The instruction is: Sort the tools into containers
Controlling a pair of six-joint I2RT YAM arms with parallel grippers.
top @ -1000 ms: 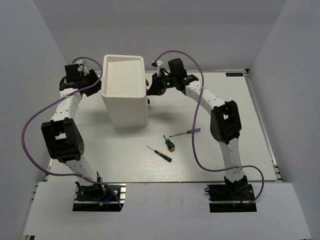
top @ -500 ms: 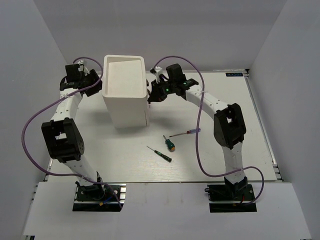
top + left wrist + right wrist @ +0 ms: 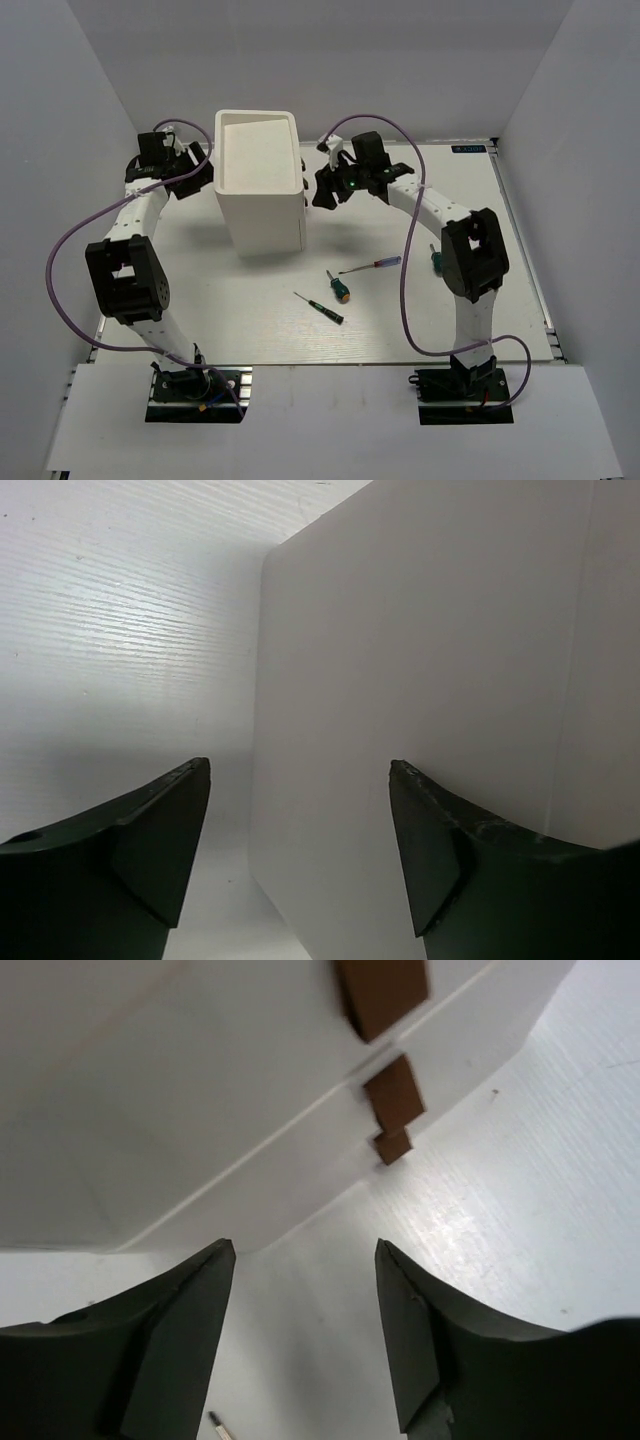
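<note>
The container, a tall white box with a recessed top, stands at the back of the table. My left gripper is open beside its left wall, and the left wrist view shows that plain wall just ahead of the open gripper. My right gripper is open and empty a little off the box's right face. The right wrist view shows the open gripper below the drawer fronts and their brown knobs. Tools lie on the table: a stubby green-handled screwdriver, a thin dark one and a thin blue-handled one.
Another green-handled screwdriver lies right beside the right arm's elbow. A thin tool's tip shows at the bottom of the right wrist view. Purple cables loop beside both arms. White walls close in the table on three sides.
My right gripper has opened and drawn back to the right from the box's drawer face. The box has shifted slightly right. My left gripper has opened wider.
</note>
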